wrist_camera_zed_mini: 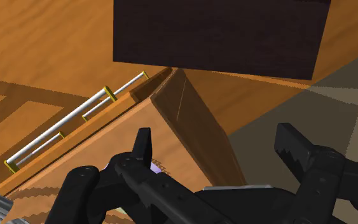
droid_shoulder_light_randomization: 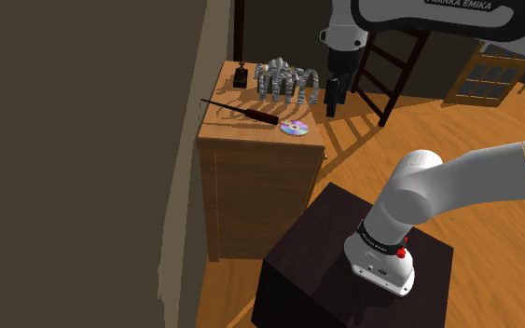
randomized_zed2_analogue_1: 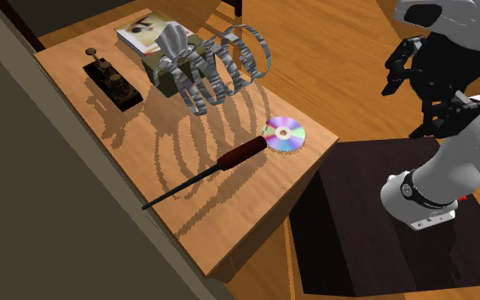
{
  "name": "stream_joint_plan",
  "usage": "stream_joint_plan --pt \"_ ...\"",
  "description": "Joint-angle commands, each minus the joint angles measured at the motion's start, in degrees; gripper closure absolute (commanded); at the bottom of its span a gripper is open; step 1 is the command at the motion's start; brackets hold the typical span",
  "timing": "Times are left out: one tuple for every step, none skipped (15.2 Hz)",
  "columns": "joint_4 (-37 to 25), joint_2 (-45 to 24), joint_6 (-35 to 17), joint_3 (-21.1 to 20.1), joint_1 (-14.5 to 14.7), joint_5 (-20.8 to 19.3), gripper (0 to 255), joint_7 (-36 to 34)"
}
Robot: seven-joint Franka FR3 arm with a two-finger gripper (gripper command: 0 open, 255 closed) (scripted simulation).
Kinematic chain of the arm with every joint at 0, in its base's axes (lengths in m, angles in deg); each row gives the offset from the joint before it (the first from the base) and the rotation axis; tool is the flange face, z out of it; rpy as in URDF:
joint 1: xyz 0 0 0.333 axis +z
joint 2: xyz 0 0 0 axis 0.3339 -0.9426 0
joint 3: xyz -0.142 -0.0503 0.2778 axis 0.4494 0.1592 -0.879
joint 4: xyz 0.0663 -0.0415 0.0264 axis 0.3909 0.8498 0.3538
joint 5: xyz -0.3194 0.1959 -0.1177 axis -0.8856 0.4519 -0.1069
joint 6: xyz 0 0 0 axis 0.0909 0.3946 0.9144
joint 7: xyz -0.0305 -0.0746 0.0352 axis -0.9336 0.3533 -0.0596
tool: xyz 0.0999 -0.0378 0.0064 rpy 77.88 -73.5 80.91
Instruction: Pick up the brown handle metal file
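The file [randomized_zed2_analogue_1: 215,170] lies flat on the wooden counter [randomized_zed2_analogue_1: 255,222], with its thin dark blade running toward the wall edge and its reddish-brown handle [randomized_zed2_analogue_1: 242,153] pointing at a shiny disc [randomized_zed2_analogue_1: 283,135], the handle's end just beside the disc's rim. In the shoulder view the file [droid_shoulder_light_randomization: 243,112] slants across the near part of the counter top [droid_shoulder_light_randomization: 251,140], with the disc [droid_shoulder_light_randomization: 295,128] at its right end. Behind them stands a grey wire rack [randomized_zed2_analogue_1: 221,64], with a book [randomized_zed2_analogue_1: 142,34] beyond it and a small dark block [randomized_zed2_analogue_1: 114,83] nearer the wall. The hand [droid_shoulder_light_randomization: 332,108] hangs above the height of the counter top and off its edge, over the wooden floor [droid_shoulder_light_randomization: 493,130], to the shoulder view's right of the rack [droid_shoulder_light_randomization: 286,82]; it touches nothing and is apart from the file, with the disc lying roughly between them. In the second exterior view the hand [randomized_zed2_analogue_1: 410,78] hangs past the counter's right corner, above the dark stand [randomized_zed2_analogue_1: 357,247]. In the wrist view the hand [wrist_camera_zed_mini: 219,137] has its fingers [wrist_camera_zed_mini: 143,145] spread apart with nothing between them, and beyond them show the counter's corner [wrist_camera_zed_mini: 171,121] and the stand [wrist_camera_zed_mini: 215,32].
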Motion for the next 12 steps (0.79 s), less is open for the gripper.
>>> stream_joint_plan --pt "0.0 0.0 0.0 0.0 0.0 0.0 0 0.0" --pt "0.0 -1.4 -2.1 0.6 0.2 -0.2 0 1.0" --pt "-0.1 -2.9 -4.1 1.3 0.5 -0.4 0 2.1" --pt "-0.3 -4.5 -6.1 1.9 0.8 -0.5 0 3.1" --pt "-0.5 -6.1 -8.0 2.5 1.1 -0.6 0 4.1" --pt "-0.9 -7.7 -9.9 3.1 1.3 -0.6 0 5.2" --pt "-1.3 -9.4 -11.8 3.7 1.6 -0.6 0 6.3" --pt "-1.8 -11.1 -13.6 4.3 2.0 -0.6 0 7.3" --pt "-2.4 -12.9 -15.4 4.8 2.3 -0.5 0 8.4" --pt "-3.0 -14.7 -17.1 5.3 2.6 -0.3 0 9.5" --pt "-3.8 -16.5 -18.8 5.9 3.0 -0.1 0 10.6" --pt "-4.6 -18.3 -20.4 6.4 3.3 0.2 0 11.7"
